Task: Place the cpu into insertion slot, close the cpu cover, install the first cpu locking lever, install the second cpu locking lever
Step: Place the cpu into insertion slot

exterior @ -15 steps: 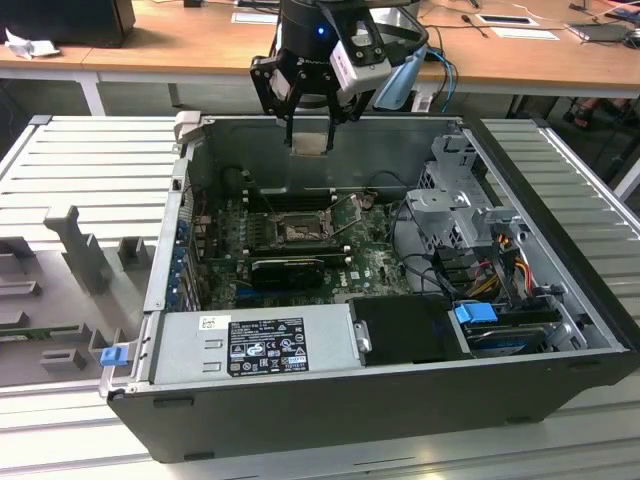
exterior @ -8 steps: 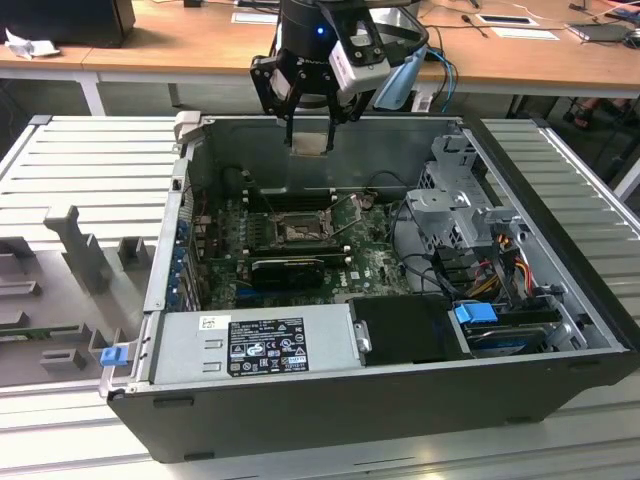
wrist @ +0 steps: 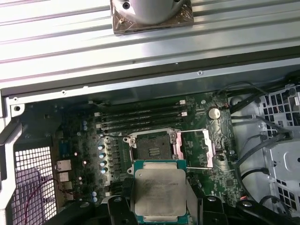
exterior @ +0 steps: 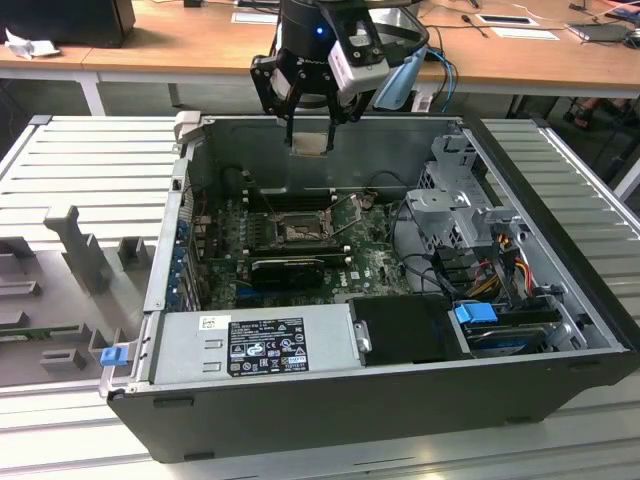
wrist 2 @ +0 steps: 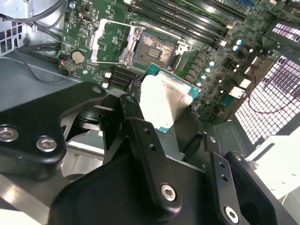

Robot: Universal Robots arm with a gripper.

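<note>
**Exterior view.** The gripper hangs over the far wall of the open computer case, at 12 o'clock from the insertion slot. Its fingers are clenched on the cpu, which is held in the air, well apart from the motherboard.

**Second wrist view.** The black fingers grasp the cpu by opposite edges. The insertion slot lies bare beyond the chip. The cpu cover is swung open just beside the slot.

**First wrist view.** The cpu shows its grey metal top. The insertion slot is unoccupied, between the chip and the memory slots. The cpu cover lies open beside the slot.
</note>
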